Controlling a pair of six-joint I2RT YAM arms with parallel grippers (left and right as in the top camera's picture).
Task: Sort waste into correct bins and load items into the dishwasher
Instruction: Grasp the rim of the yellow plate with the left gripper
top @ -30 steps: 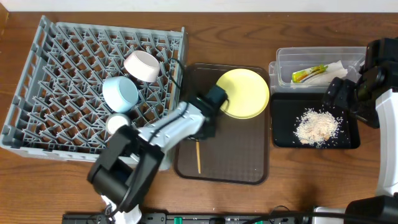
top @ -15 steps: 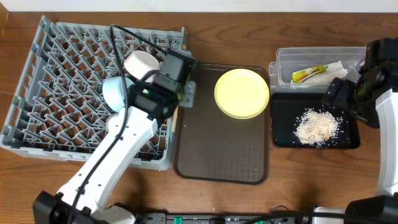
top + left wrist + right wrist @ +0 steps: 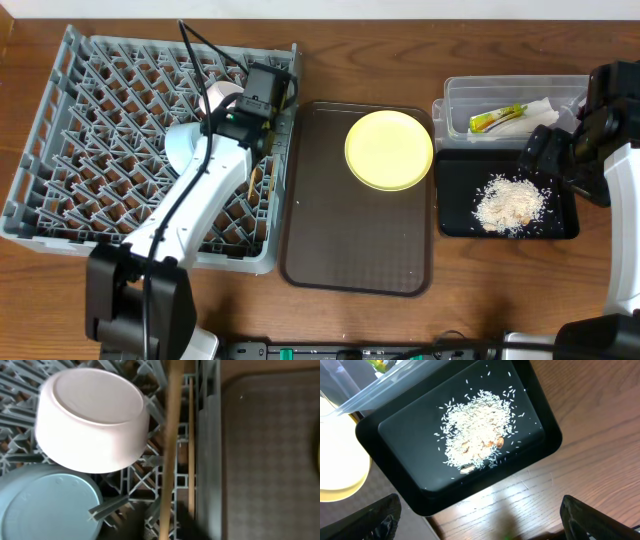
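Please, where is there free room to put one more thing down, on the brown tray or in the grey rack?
The brown tray is bare except its far right corner, taken by the yellow plate. The grey rack is free on its left half. Its right side is crowded: white bowl, blue bowl and chopsticks sit close together.

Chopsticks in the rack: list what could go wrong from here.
1. The chopsticks are thin and sit over open lattice right beside the dish rack wall. They may slip through a gap or end up wedged against that wall.
2. The white bowl rests tilted, base up, close beside them. A careless withdrawal might knock it off its pegs.
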